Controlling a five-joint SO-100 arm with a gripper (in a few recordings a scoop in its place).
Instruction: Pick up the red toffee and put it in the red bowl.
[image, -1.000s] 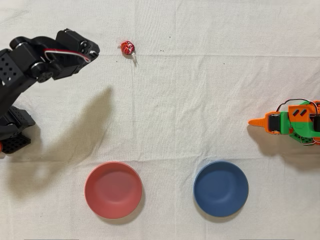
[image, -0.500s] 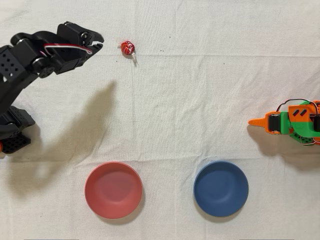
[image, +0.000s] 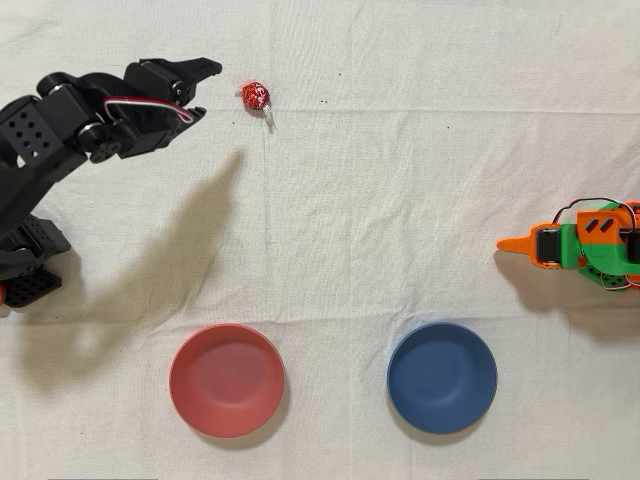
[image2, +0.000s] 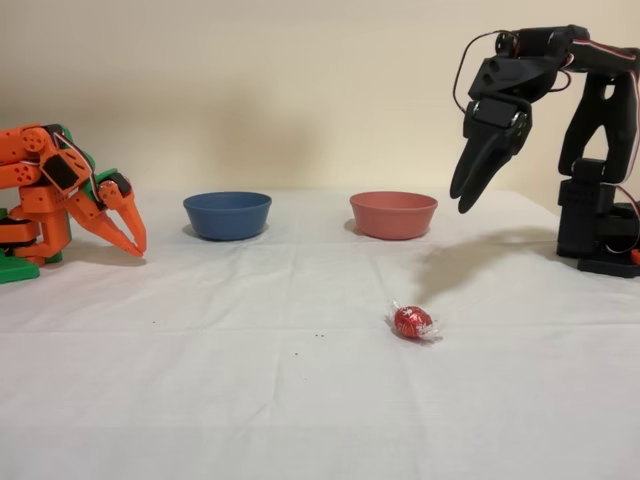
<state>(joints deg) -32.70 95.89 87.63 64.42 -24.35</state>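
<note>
The red toffee lies on the white cloth in the overhead view's upper left, its whitish wrapper tail pointing down-right. In the fixed view the toffee sits in the near middle of the table. My black gripper hangs in the air just left of the toffee in the overhead view, apart from it. From the side, the gripper points downward well above the cloth, its jaws a little apart with nothing between them. The red bowl stands empty at the lower left, and in the fixed view the red bowl is at the back.
A dark blue bowl stands right of the red one, also empty. The idle orange arm rests at the right edge of the overhead view. My arm's base sits at the left edge.
My gripper has moved right, toward the toffee, and its fingers now reach out farther. The toffee and both bowls have not moved.
</note>
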